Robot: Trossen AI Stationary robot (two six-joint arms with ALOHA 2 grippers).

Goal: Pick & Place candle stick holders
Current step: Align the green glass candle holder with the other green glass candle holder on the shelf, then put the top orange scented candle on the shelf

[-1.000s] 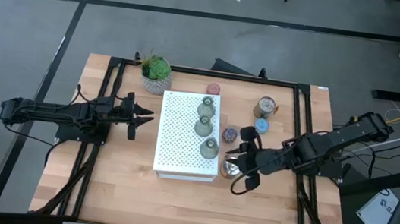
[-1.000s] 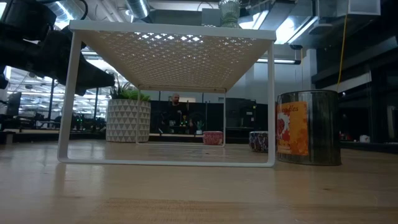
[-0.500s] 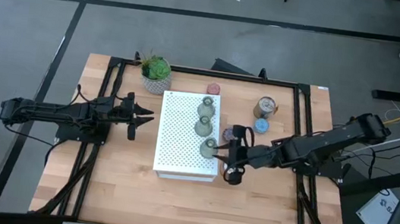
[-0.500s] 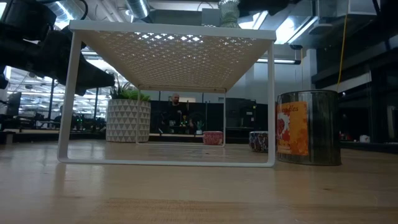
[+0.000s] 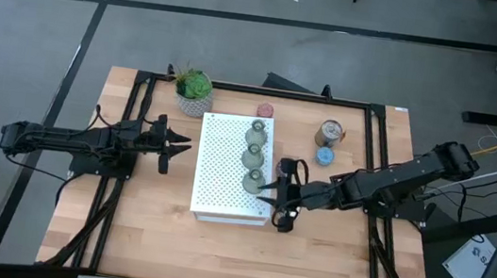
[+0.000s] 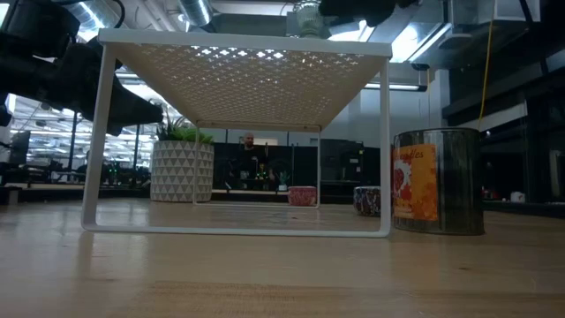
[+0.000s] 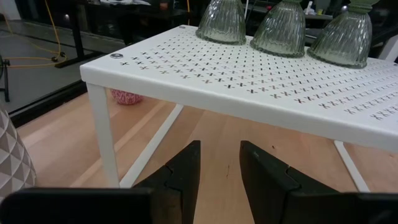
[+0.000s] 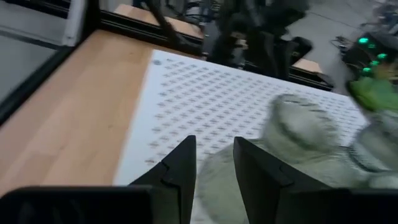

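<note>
Three olive-green glass holders stand in a row on the right part of the white perforated box (image 5: 226, 169); they also show in the left wrist view (image 7: 283, 28). My right gripper (image 5: 278, 195) is open at the box's right edge, over the top. Its fingers stand at the right side of the nearest green holder (image 5: 254, 180), which also shows in the right wrist view (image 8: 298, 143). My left gripper (image 5: 176, 149) is open and empty, left of the box. A silvery holder with an orange label (image 6: 439, 181) stands on the table right of the box. My right gripper comes level from the table's right side, with the nearest green holder's lower body (image 8: 214, 180) in front of its open fingers. The holder stands upright on the box top. I cannot tell whether a finger touches it.
A green plant in a white pot (image 5: 195, 90) stands at the far left of the box. A second silvery holder (image 5: 330, 132) and a blue holder (image 5: 324, 155) stand on the table at the far right. A pink holder stands behind the box and a purple one just right of it.
My right gripper has gone from the silvery holder on the table toward the table's left edge and up, to the box top and the nearest green holder, staying open. That green holder has shifted slightly toward the left on the box.
</note>
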